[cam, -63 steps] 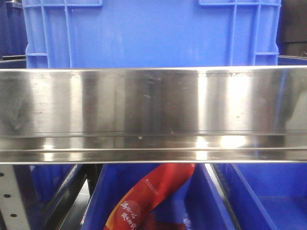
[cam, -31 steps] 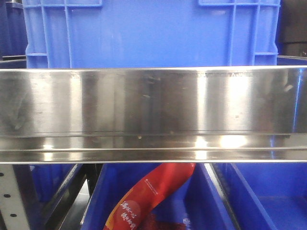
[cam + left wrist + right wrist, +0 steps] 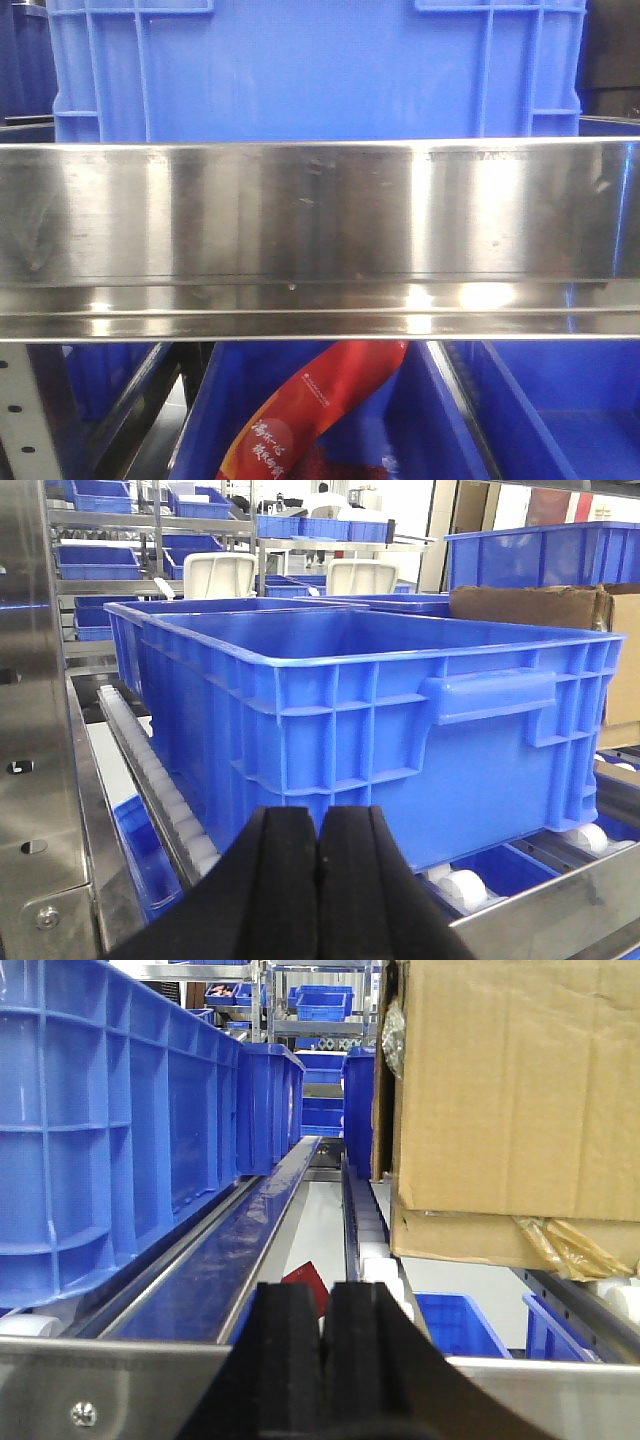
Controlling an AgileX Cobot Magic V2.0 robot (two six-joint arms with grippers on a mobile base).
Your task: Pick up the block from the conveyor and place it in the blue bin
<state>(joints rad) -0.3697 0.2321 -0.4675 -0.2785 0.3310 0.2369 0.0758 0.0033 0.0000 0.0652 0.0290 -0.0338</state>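
Neither the conveyor nor any block shows in any view. A large blue bin [image 3: 400, 700] stands on a roller rack right in front of my left gripper [image 3: 319, 815], whose black jaws are pressed together with nothing between them. The front view shows a blue bin [image 3: 310, 70] on the shelf above a steel rail. My right gripper [image 3: 327, 1292] is shut and empty too, pointing down a gap between a row of blue bins [image 3: 110, 1120] and a cardboard box [image 3: 510, 1090].
A wide stainless steel rail [image 3: 320, 240] fills the middle of the front view. Below it a red packet [image 3: 310, 410] lies in a lower blue bin [image 3: 560, 410]. White rollers [image 3: 150, 770] line the rack. A steel upright [image 3: 35, 730] stands at the left.
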